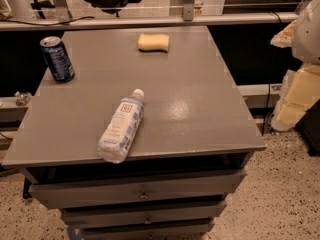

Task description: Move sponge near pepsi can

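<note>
The pale yellow sponge lies flat near the far edge of the grey table top, right of centre. The dark blue pepsi can stands upright at the far left edge of the table, well apart from the sponge. My gripper hangs off the table's right side, cream-coloured, above the level of the top and far from both objects. It holds nothing that I can see.
A clear water bottle with a white label lies on its side near the front of the table, cap pointing away. Drawers sit under the top. A rail runs behind the table. Speckled floor lies on the right.
</note>
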Controlling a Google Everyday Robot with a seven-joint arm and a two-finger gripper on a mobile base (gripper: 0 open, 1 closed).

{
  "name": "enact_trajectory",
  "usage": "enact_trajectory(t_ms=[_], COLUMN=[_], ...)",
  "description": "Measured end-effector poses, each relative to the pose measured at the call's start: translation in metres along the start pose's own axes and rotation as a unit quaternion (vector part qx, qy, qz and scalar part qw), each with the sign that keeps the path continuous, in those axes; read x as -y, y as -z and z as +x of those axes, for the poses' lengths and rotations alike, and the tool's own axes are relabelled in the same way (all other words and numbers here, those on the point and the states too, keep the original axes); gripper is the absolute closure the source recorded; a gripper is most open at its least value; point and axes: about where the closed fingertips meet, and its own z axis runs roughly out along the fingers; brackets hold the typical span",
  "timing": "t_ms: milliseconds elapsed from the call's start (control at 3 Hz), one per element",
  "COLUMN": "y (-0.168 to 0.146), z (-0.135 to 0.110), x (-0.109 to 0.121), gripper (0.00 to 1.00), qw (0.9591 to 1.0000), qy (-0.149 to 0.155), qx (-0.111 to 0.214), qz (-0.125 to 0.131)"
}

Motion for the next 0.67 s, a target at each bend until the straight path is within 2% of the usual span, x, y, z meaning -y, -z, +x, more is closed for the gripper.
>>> enact_trajectory(t_ms=[333, 667], y=[0.000, -0.011], z=[0.000, -0.016], x=[0.000, 0.016], gripper=[0.00, 0.00], qw=[1.0000, 0.9993], qy=[0.000, 0.007], qx=[0.000, 0.037], qz=[0.000, 0.007])
